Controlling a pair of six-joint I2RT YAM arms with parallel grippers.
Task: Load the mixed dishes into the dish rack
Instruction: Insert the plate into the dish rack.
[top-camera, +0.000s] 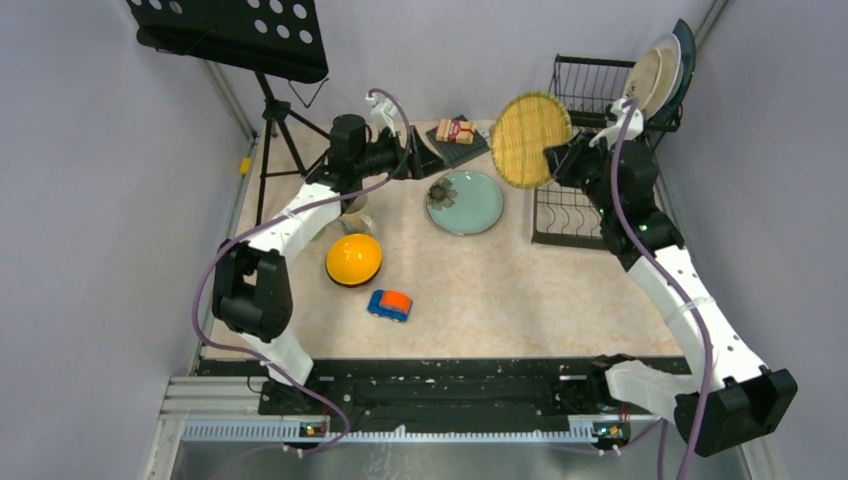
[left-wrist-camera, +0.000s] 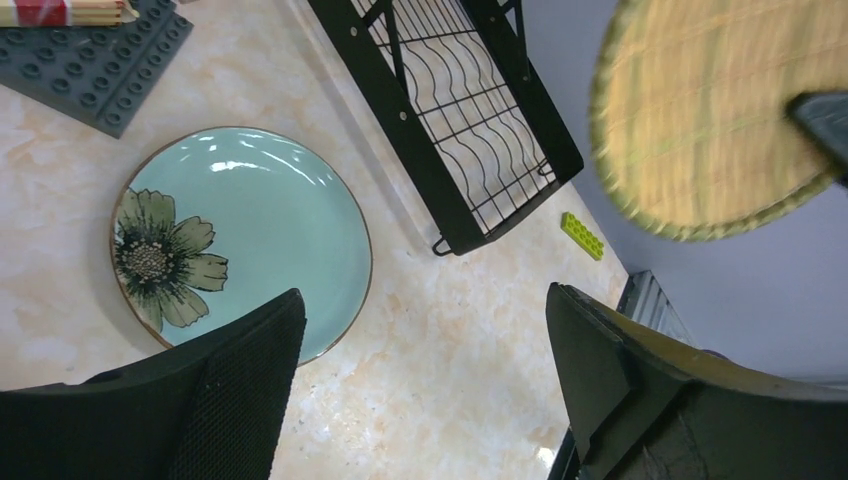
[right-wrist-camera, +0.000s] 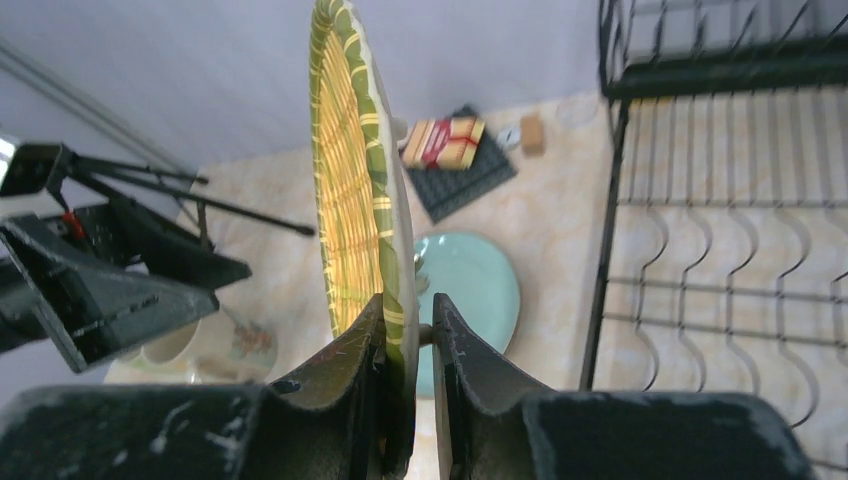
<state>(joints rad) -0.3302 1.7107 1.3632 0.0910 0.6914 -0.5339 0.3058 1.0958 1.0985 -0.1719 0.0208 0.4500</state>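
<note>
My right gripper (right-wrist-camera: 405, 330) is shut on the lower rim of a yellowish woven-pattern round plate (top-camera: 530, 140), which it holds upright in the air just left of the black wire dish rack (top-camera: 572, 215). In the left wrist view this plate (left-wrist-camera: 715, 110) hangs at the upper right. A cream plate (top-camera: 650, 75) and a dark teal plate (top-camera: 686, 55) stand in the rack's raised tier. On the table lies a mint-green flower plate (top-camera: 465, 202), just beyond my left gripper (left-wrist-camera: 425, 350), which is open and empty. An orange-yellow bowl (top-camera: 353, 259) sits upright. A mug (top-camera: 356, 208) is partly hidden under the left arm.
A blue-and-orange toy car (top-camera: 389, 304) sits in front of the bowl. A packet on a dark studded mat (top-camera: 455, 132) lies at the back. The black music stand (top-camera: 235, 30) on its tripod stands back left. A small green brick (left-wrist-camera: 582, 235) lies by the rack's corner.
</note>
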